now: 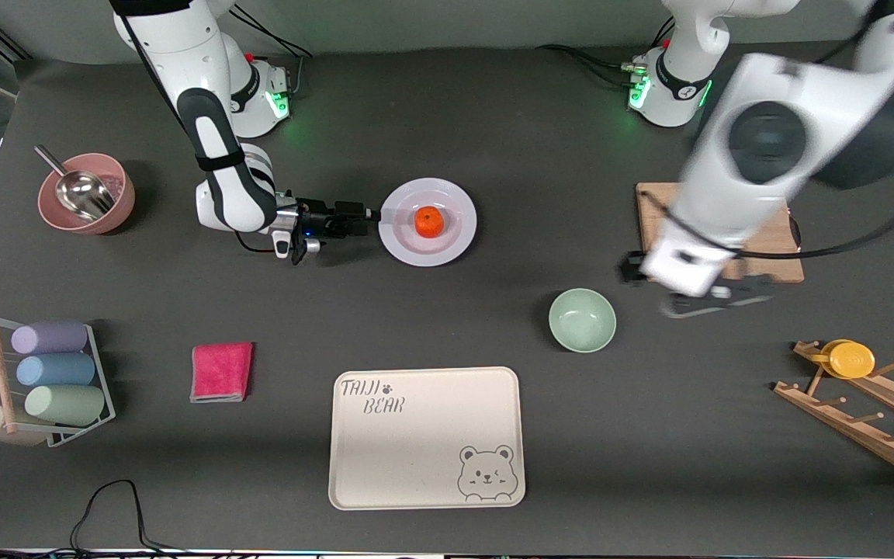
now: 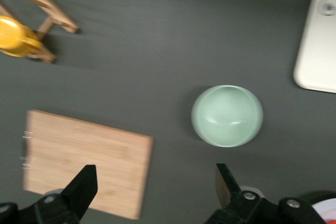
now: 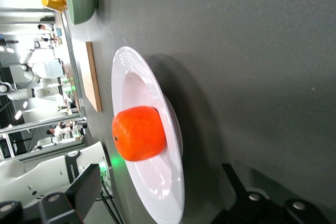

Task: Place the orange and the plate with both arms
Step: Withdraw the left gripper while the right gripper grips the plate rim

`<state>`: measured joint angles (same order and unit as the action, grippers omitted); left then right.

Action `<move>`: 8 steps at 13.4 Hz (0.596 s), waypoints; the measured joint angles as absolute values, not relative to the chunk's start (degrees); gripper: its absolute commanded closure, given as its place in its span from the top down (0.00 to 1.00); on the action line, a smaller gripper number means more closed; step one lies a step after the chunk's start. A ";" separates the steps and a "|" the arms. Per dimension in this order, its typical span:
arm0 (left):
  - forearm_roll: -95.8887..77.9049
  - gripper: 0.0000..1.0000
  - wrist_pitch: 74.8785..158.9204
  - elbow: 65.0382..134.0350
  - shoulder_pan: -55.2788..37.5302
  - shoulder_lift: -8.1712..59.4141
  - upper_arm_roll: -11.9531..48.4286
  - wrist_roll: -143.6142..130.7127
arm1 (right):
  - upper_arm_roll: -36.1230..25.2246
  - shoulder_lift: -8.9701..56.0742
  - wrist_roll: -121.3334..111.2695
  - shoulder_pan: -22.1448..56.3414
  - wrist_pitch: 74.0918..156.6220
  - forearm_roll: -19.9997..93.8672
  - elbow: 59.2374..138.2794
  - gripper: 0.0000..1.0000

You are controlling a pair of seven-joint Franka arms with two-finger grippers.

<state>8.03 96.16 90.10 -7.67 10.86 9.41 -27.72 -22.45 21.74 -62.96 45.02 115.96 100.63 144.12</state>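
Orange (image 1: pixel 429 221) is sitting on the plate (image 1: pixel 459 241); I am bringing my released right claw (image 1: pixel 369 215) to its rim, left claw (image 2: pixel 155 179) released over the bench (image 1: pixel 447 116). A tilt might roll it off.

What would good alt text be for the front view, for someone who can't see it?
An orange sits on a pale plate mid-table, with the right gripper open at the plate's rim. The left gripper hangs open over the table between a green bowl and a wooden board.

orange (image 1: pixel 429 221) on plate (image 1: pixel 427 222) (centred), bowl (image 1: pixel 582 319) nearer camera
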 measured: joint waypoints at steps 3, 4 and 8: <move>7.55 1.00 92.04 90.31 -0.52 7.82 6.02 -15.11 | -22.44 21.82 -63.14 47.76 117.30 103.89 144.13 0.95; 7.46 1.00 90.92 90.33 2.16 7.10 6.23 -13.00 | -22.45 21.83 -63.22 48.46 117.91 104.17 144.13 0.91; 7.35 1.00 87.77 90.61 5.27 3.91 6.12 -9.39 | -22.45 23.03 -68.59 49.52 118.50 107.38 144.23 0.55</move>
